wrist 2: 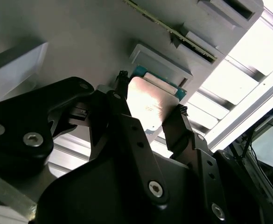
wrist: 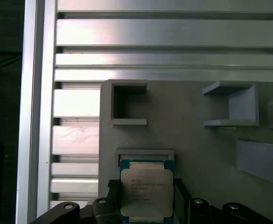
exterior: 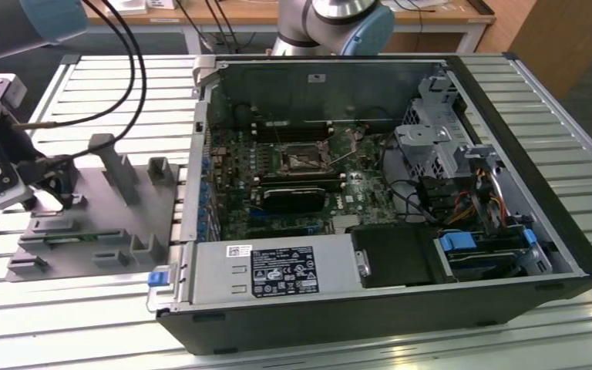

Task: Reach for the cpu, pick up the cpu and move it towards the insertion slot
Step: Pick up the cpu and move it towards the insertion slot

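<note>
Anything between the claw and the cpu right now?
Nothing visible. In both wrist views the claw straddles the cpu, which lies on the grey fixture.

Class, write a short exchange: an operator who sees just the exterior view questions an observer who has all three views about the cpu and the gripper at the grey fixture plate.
Operator: Where is the cpu?
Observer: It lies flat, silvery top up, in a shallow grey nest on the fixture plate.
Operator: How does the gripper stand to it?
Observer: It is down around the cpu, which looks seated, its teal edge against the nest's wall in the first wrist view.
Operator: Noted. The insertion slot sits inside the open case, to the exterior view's right of the plate.
</note>
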You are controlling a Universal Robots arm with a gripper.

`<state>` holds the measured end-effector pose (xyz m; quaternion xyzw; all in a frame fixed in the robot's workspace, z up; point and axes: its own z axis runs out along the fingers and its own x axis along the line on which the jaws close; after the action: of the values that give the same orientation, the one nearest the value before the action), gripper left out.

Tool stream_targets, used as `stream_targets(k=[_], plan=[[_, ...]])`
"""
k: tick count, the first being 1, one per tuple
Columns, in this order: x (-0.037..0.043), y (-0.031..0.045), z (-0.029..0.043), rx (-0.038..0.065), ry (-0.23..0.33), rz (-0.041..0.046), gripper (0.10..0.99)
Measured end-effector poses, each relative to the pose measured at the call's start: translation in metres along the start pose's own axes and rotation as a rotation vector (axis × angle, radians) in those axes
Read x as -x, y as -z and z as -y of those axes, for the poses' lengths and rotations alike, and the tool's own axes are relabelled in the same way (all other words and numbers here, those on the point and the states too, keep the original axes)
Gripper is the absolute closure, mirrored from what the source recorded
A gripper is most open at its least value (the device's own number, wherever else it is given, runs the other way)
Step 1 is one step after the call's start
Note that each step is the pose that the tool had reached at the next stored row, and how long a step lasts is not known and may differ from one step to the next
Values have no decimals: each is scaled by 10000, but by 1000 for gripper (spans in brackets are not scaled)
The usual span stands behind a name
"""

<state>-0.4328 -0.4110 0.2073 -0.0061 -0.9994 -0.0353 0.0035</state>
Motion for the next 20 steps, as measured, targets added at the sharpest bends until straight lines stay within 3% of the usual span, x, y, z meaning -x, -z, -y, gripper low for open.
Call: stream_targets(k=[20], plan=[[-1, 110, -8, 0, -2, 0, 541]])
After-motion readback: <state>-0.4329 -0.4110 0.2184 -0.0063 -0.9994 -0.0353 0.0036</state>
